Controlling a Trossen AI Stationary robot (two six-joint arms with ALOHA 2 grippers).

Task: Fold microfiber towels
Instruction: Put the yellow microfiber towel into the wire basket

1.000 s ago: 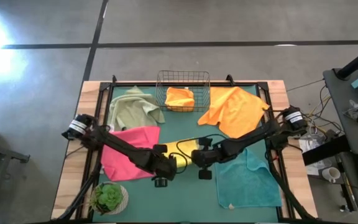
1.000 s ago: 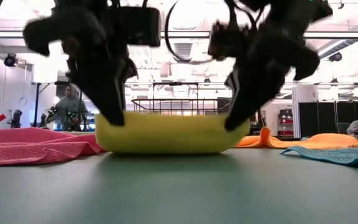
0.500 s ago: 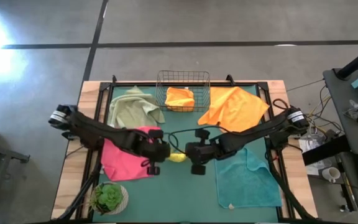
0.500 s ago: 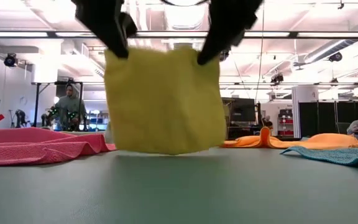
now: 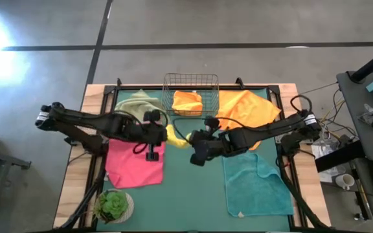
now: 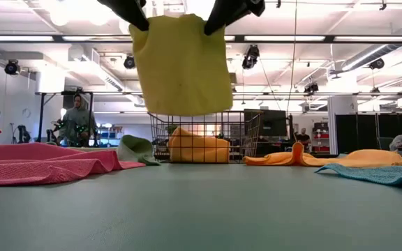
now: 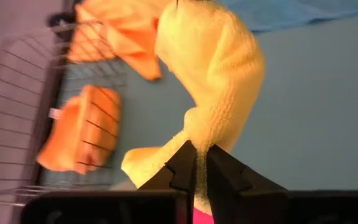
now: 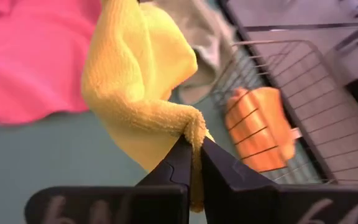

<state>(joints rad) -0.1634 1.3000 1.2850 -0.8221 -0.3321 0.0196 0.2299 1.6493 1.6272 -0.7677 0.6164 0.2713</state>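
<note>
The wire basket (image 5: 191, 94) stands at the middle of the table's (image 5: 73, 175) far edge, on the mat (image 5: 193, 194). A folded towel (image 5: 187, 101) lies inside it. Just left of the basket sits a crumpled towel (image 5: 133, 109); just right of it lies a spread towel (image 5: 246, 111). In front of the basket, a hanging towel (image 5: 175, 135) is up off the mat, pinched between the left hand (image 5: 162, 132) and the right hand (image 5: 192, 140). Nearer than the basket and to its left lies a flat towel (image 5: 135, 165); nearer and to its right lies another towel (image 5: 258, 188). A potted plant (image 5: 113, 206) stands at the near-left corner, well apart from the basket.
</note>
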